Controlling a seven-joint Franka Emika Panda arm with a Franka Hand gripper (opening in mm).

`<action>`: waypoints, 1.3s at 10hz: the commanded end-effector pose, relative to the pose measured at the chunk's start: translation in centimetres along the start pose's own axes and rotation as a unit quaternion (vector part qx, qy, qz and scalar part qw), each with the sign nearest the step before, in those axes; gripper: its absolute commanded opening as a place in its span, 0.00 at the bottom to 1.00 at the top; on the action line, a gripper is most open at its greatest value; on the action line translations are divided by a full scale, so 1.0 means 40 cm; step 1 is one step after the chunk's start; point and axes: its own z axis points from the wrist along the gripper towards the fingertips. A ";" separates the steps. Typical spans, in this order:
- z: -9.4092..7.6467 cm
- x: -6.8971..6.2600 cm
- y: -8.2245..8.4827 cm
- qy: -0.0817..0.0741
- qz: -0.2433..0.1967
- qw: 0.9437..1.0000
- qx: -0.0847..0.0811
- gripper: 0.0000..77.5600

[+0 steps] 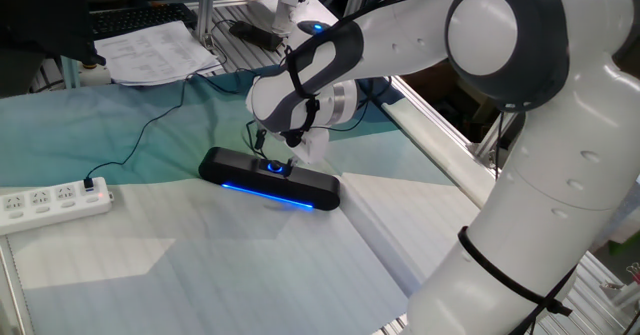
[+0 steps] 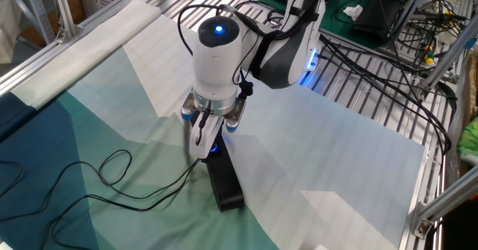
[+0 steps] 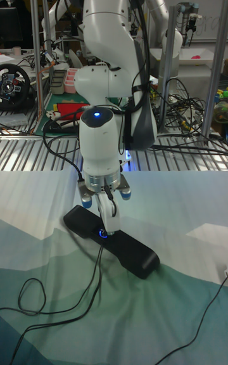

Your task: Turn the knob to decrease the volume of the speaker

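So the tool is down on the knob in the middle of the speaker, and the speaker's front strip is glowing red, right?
Not quite: the strip on the speaker glows blue, not red, as one fixed view shows. The rest holds: the tool is down on the knob in the middle of the bar.
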 end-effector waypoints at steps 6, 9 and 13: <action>0.013 -0.008 0.001 0.002 -0.002 1.000 -0.006 1.00; 0.016 -0.008 0.001 0.000 -0.001 1.000 -0.006 1.00; 0.016 -0.008 0.000 -0.002 0.001 1.000 -0.005 1.00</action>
